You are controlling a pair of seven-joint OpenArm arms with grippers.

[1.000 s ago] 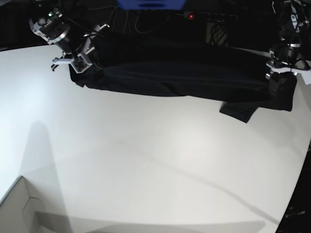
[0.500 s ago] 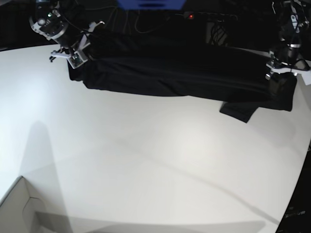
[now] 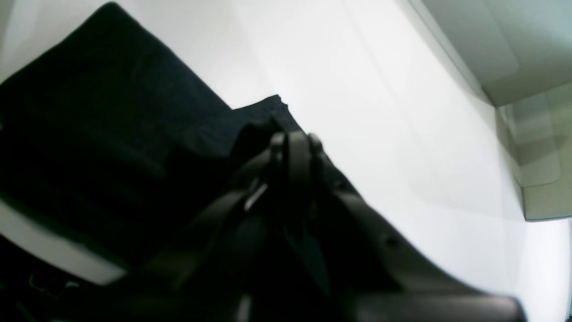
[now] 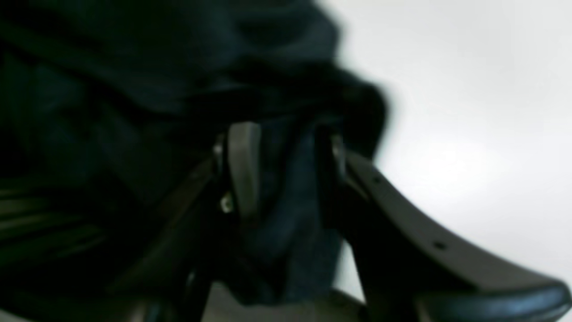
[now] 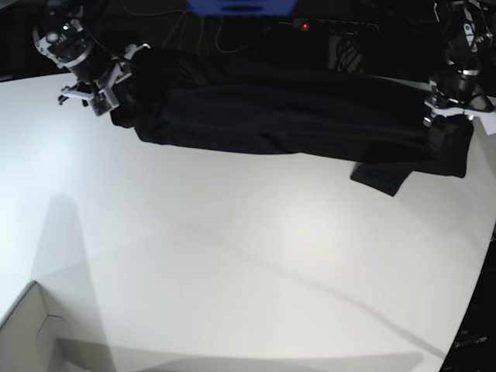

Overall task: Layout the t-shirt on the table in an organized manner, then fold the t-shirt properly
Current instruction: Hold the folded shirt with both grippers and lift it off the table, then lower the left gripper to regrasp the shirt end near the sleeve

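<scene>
The t-shirt (image 5: 279,108) lies as a long dark band across the top of the base view, on the far part of the table (image 5: 232,256). Its long axis runs left to right, from upper left to the right edge. A small flap, probably a sleeve end, pokes out below the band at right.

The right gripper (image 5: 105,81) is at the upper left of the base view, at the band's left end. In its wrist view the jaws stand apart, with dark fabric (image 4: 286,192) between the two fingers; that view is blurred, so whether the cloth is actually pinched or just sitting loose there cannot be told. It looks like a release in progress.

The left gripper (image 5: 446,112) is at the right edge, on the band's other end. In its wrist view the jaws are together (image 3: 292,147), with black cloth (image 3: 111,147) bunched right at the tips, so it reads as clamped on the shirt.

Key relation: each arm sits at one end of the long axis, with the shirt stretched between them. The body of the cloth lies toward frame centre from both grippers. The right arm is nearer the left end, the left arm nearer the flap.

Judgement: layout not finished, band is bunched and narrow, folding not started.
</scene>
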